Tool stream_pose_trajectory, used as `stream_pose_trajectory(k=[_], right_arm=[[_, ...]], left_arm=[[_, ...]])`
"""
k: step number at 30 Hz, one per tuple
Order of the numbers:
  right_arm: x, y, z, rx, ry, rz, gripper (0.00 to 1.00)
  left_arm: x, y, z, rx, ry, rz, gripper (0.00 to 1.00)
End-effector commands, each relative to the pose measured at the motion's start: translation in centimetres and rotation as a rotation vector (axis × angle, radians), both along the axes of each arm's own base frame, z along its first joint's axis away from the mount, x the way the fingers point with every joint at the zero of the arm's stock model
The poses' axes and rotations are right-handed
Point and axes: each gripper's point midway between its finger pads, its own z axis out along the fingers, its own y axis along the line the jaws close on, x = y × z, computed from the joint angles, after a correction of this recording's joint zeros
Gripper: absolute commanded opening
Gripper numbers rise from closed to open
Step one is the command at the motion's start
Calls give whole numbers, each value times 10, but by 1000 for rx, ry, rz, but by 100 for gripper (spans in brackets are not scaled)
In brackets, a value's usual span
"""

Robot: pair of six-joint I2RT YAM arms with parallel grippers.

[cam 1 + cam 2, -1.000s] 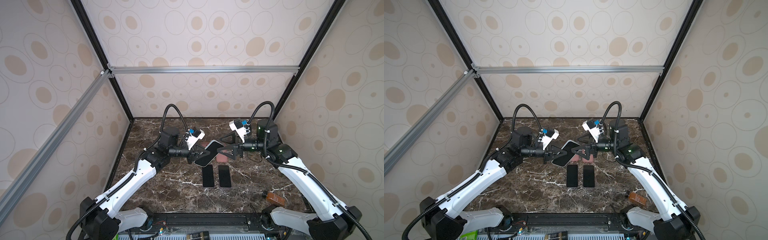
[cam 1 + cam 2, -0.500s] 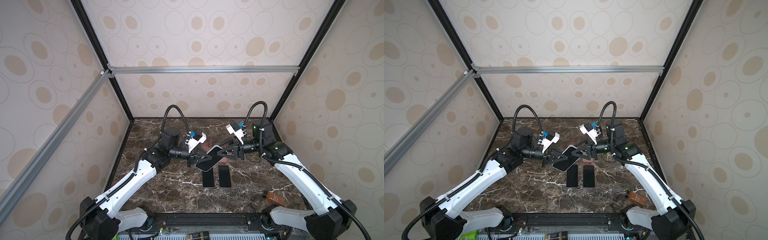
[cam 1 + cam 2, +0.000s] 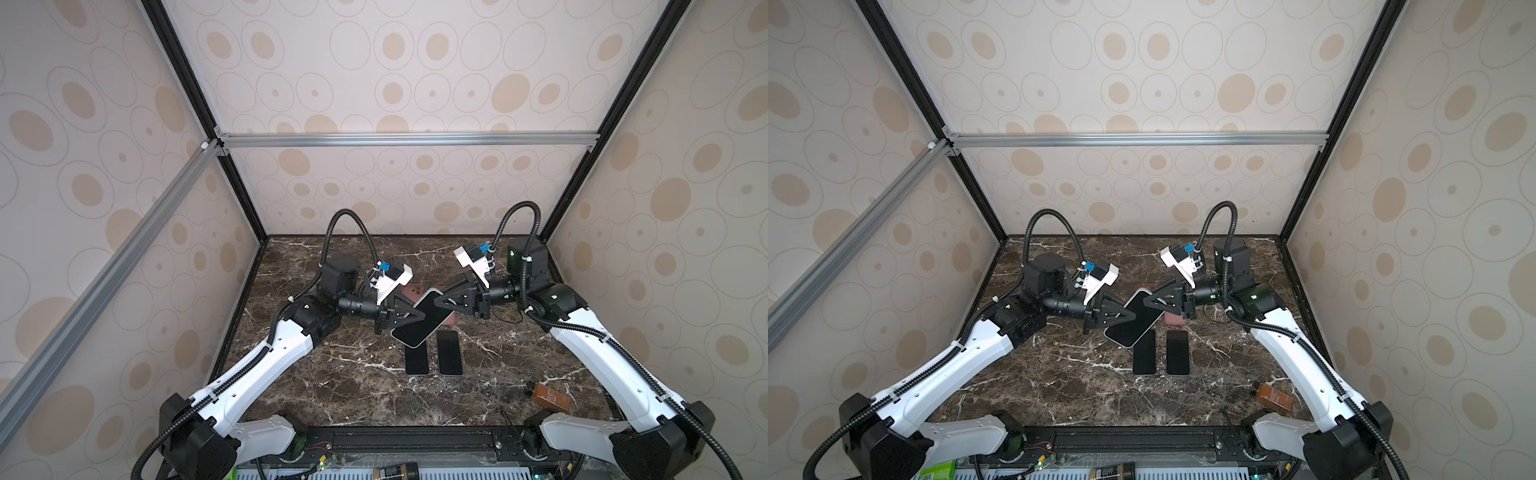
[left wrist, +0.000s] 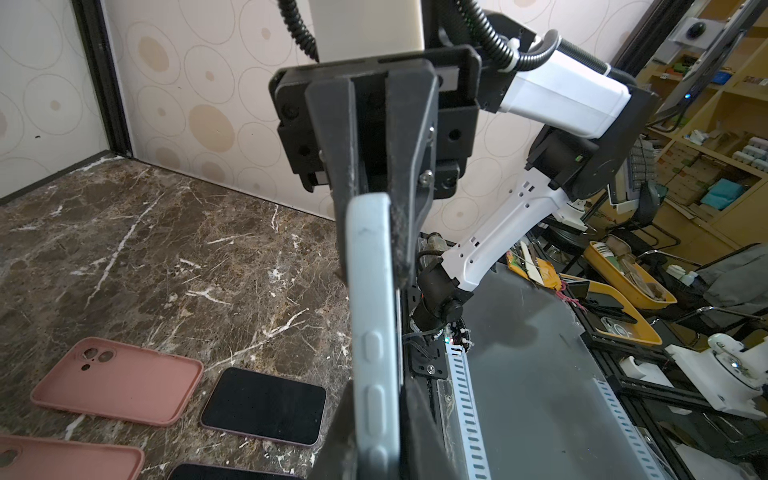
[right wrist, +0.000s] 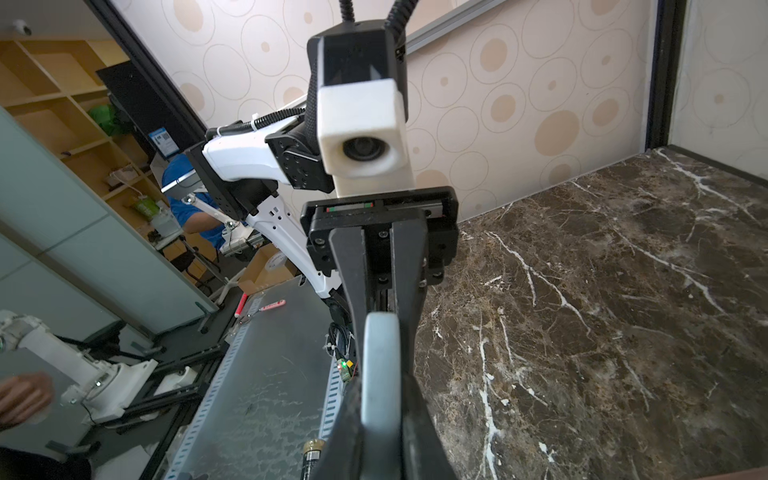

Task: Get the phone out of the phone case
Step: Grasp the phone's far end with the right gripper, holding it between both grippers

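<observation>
the phone (image 3: 417, 332), in its pale blue case (image 4: 374, 332), hangs in the air over the marble table (image 3: 332, 374), tilted on a diagonal with the screen up. the right gripper (image 3: 438, 304) is clamped on its far end, and the left gripper (image 3: 417, 319) has a finger on either side of the near end, but i can't tell if it's actually pinching or just loose. below, a bare phone (image 3: 417, 359) and another bare phone (image 3: 450, 353) lie flat side by side, an empty pink case (image 4: 118, 384) just beside them.

Glossy glass phone (image 3: 415, 332), polished marble tabletop (image 3: 345, 386)
</observation>
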Motion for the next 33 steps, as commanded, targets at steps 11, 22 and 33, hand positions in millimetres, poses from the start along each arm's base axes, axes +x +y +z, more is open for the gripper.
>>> stream_pose_trajectory(k=[11, 22, 33], right_arm=[[-9, -24, 57, 93, -142, -92, 0], [-17, -35, 77, 150, -201, -116, 0], [-13, -33, 65, 135, -153, -111, 0]], left_arm=[[-18, 4, 18, -76, -95, -63, 42], [-20, 5, 19, -83, -100, -70, 36], [-23, 3, 30, -127, -96, -94, 33]])
